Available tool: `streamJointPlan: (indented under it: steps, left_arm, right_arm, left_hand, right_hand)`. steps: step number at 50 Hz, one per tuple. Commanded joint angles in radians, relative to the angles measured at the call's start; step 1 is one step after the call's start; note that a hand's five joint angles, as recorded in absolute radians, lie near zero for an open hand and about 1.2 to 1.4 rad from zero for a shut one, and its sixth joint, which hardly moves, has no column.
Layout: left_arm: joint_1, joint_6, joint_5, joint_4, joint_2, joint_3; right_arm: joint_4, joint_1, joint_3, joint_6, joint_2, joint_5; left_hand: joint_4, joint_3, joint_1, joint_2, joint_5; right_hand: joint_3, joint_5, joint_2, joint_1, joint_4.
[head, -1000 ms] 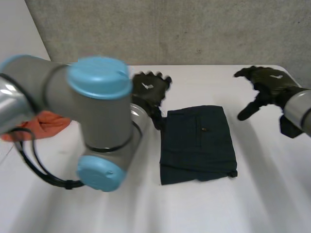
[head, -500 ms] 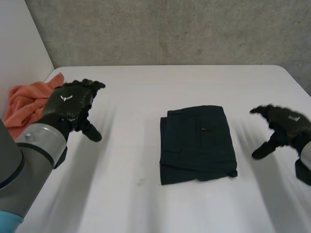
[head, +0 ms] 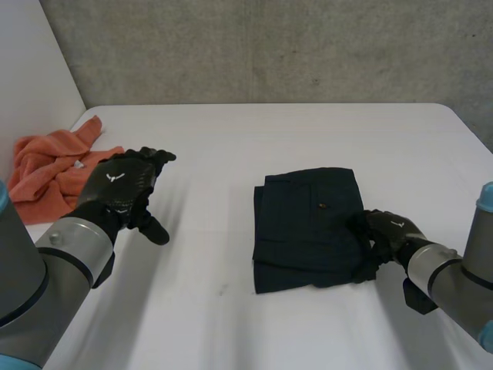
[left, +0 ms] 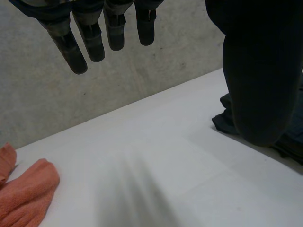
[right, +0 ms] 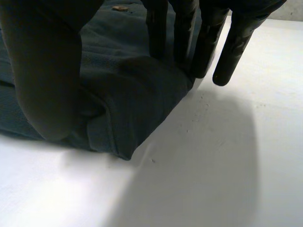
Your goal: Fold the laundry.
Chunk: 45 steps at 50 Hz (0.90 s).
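Garment (head: 308, 223) x1, dark, folded; orange cloth (head: 46, 173) x1

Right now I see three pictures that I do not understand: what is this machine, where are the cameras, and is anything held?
It is a robot with two arms, each ending in a black hand. The wide picture looks down from between the arms; the other two come from cameras on each wrist. On the white table lie a folded dark garment and an orange cloth. The left hand hovers open, holding nothing. The right hand touches the garment's near corner with straight fingers.
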Motion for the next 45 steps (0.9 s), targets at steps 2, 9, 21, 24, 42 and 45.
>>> streamJointPlan:
  steps: [2,9,21,24,42,45]
  left_arm:
    - [-0.062,0.001,0.136,0.03,-0.001,0.011]
    - [-0.069,-0.002,0.31,0.031,0.004,0.042]
    - [-0.069,-0.034,0.29,0.022,-0.016,0.131]
    - [-0.071,-0.034,0.281,0.022,-0.02,0.137]
    - [-0.072,-0.034,0.275,0.022,-0.051,0.157]
    - [-0.074,-0.034,0.275,0.022,-0.057,0.164]
  right_arm:
    - [-0.039,0.02,-0.019,-0.009,0.015,0.035]
    - [-0.042,0.02,-0.024,-0.017,0.018,0.037]
    - [-0.042,0.024,-0.038,-0.019,0.053,0.039]
    - [-0.044,0.027,-0.047,-0.022,0.053,0.04]
    - [-0.079,0.031,-0.338,-0.35,0.189,0.039]
    - [-0.079,0.027,-0.444,-0.388,0.261,0.032]
  left_hand:
    - [-0.015,-0.025,-0.006,-0.016,-0.036]
    - [-0.015,-0.025,-0.006,-0.016,-0.036]
    - [-0.012,-0.022,-0.003,-0.013,-0.033]
    - [-0.012,-0.022,-0.003,-0.013,-0.033]
    - [-0.012,-0.022,-0.003,-0.013,-0.033]
    - [-0.012,-0.022,-0.003,-0.013,-0.033]
  right_hand:
    - [0.209,0.221,0.207,0.29,0.209]
    - [0.321,0.332,0.319,0.402,0.32]
    - [0.755,0.766,0.753,0.835,0.754]
    - [0.989,1.0,0.987,1.07,0.989]
    - [0.989,1.001,0.987,1.07,0.989]
    - [0.989,1.001,0.987,1.07,0.989]
